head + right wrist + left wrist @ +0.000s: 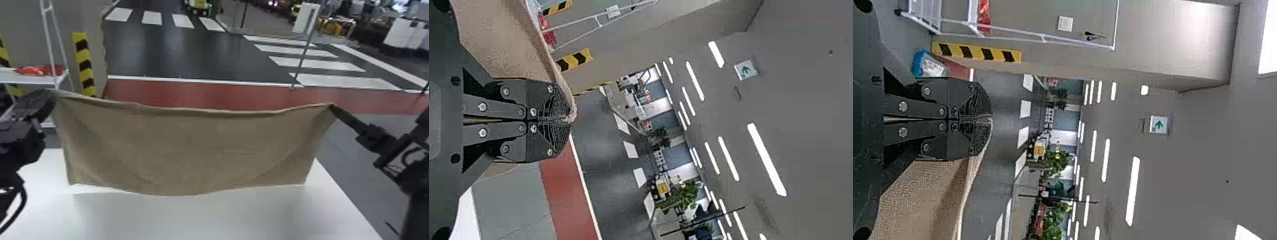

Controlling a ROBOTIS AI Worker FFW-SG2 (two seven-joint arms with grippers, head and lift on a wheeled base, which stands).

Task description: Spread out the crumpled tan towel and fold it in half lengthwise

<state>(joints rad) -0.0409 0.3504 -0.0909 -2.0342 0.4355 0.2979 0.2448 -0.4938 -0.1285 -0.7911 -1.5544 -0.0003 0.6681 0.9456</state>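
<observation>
Has fingers (970, 102) pressed together at the left gripper (52, 93), pinching the tan towel (191, 150) at its upper left corner. Brings the left arm in from the left edge of the head view, with the gripper angled up and inward. Shows beside that arm a white rack (27, 78) with red-orange items (32, 70) on its shelf, too blurred to identify. Includes in the left wrist view a blue container (917, 64) with something whitish inside, contents unclear, plus a small white label (1065, 23) on the wall, too small to make out, and a sign (1158, 125) bearing a green arrow. Next along, has a yellow-and-black striped marking (84, 63) just behind the towel's left end. Spans the middle with the towel, hung broadside between both grippers above the white surface (207, 217), top edge dipping at the center, lower edge bowed downward; cannot tell whether touching the surface. Ends on the right with the right gripper (332, 107), fingers likewise closed, clasping the upper right corner, and with the right arm slanting in from the right edge, up and inward toward that corner.
</observation>
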